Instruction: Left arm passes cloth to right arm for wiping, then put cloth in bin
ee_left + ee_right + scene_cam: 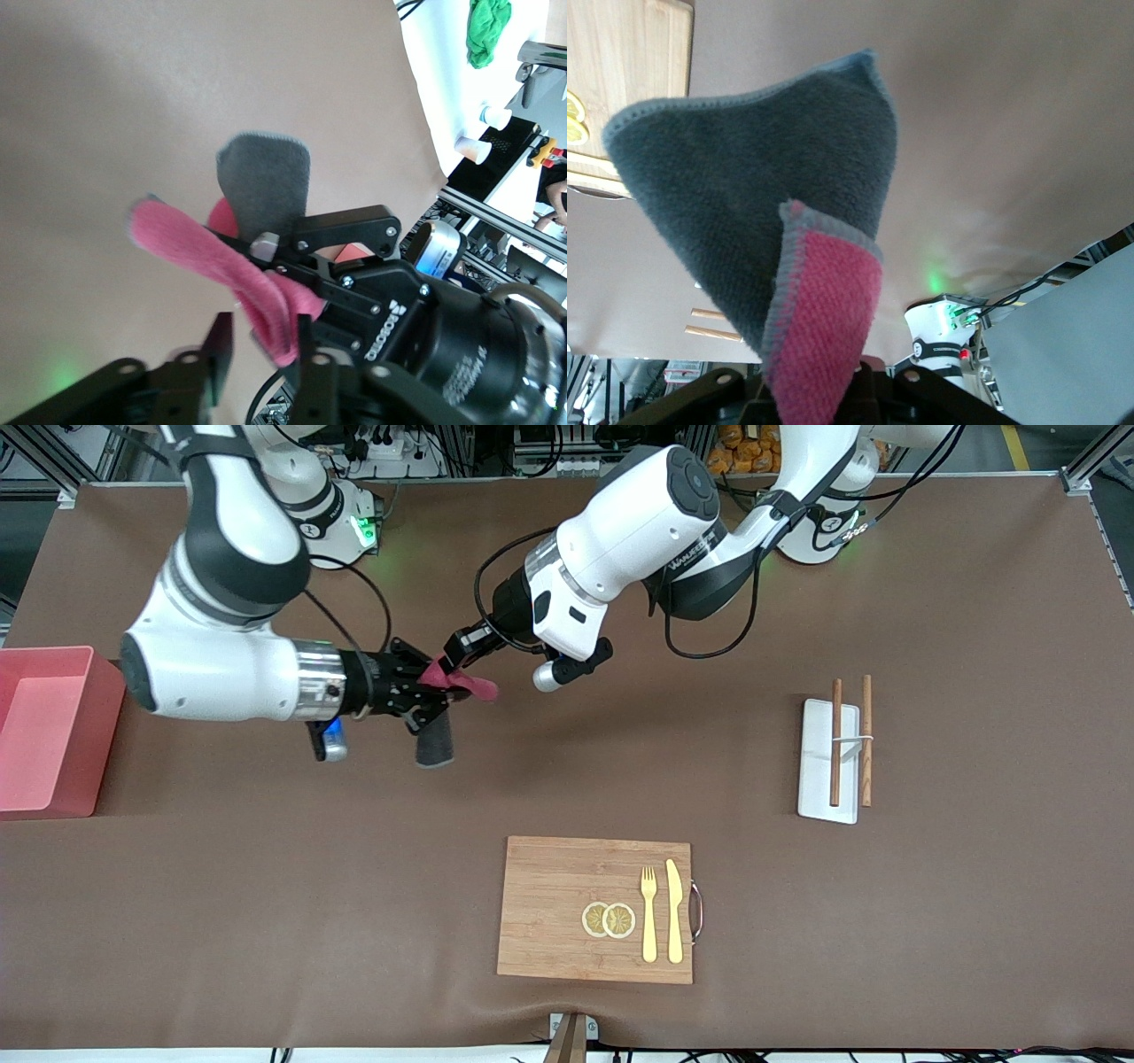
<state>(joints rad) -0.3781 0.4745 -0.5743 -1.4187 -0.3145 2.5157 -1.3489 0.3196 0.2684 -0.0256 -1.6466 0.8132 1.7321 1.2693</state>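
The two arms meet in mid-air over the bare table toward the right arm's end, seemingly for the handover; the cloth (447, 691) hangs between them. The right gripper (423, 691) is clamped on it, grey end dangling; the left gripper (459, 648) has its fingers apart around the red fold; the bin (53, 731) waits beside the right arm.

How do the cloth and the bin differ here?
The cloth is small, soft and two-tone, magenta and dark grey; the bin is a far larger, rigid pink box. The cloth hangs in the air between the left gripper and the right gripper; the bin stands on the table at the right arm's end. Both show pinkish colour.
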